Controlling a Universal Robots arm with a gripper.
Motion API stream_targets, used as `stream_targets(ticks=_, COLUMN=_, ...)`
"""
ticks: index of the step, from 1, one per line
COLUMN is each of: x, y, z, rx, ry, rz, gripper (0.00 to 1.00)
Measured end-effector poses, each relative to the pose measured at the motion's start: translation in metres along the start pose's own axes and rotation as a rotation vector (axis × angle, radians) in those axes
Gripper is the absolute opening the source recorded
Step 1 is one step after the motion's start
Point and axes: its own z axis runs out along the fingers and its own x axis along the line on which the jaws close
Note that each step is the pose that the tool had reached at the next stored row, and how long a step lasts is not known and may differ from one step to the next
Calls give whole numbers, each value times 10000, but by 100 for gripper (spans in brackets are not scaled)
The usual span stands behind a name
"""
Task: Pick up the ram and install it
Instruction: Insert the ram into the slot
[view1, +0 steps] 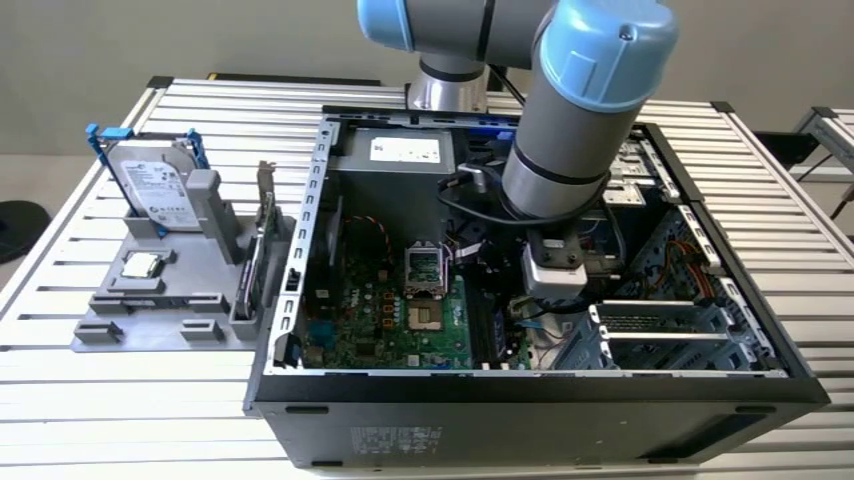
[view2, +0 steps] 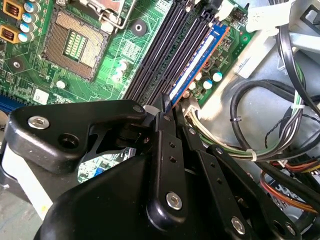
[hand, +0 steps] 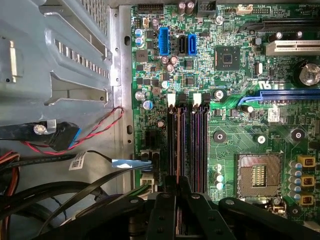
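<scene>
Pincer (view2: 167, 107) clenched on the ram (view2: 197, 62) — stick standing edge-down in the outermost slot, lined up so it can seat in the motherboard (view2: 125, 55).

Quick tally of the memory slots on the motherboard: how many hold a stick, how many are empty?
Slots holding the ram: 1
Empty memory slots: 3
Total: 4

An open computer case (view1: 287, 300) lies on a slatted table (view1: 80, 370). Beside it, a grey stand (view1: 160, 300) holds a hard drive (view1: 151, 185) and a processor chip (view1: 142, 265).
</scene>
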Motion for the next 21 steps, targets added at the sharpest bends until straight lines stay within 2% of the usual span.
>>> stream_targets(ticks=16, x=7, y=1, z=-35, rx=-26, ry=1, rz=-95, gripper=0)
stream_targets(ticks=18, x=7, y=1, z=-34, rx=-101, ry=4, rz=-118, gripper=0)
stream_targets(ticks=21, x=8, y=0, z=-34, rx=-407, ry=20, rz=-116, gripper=0)
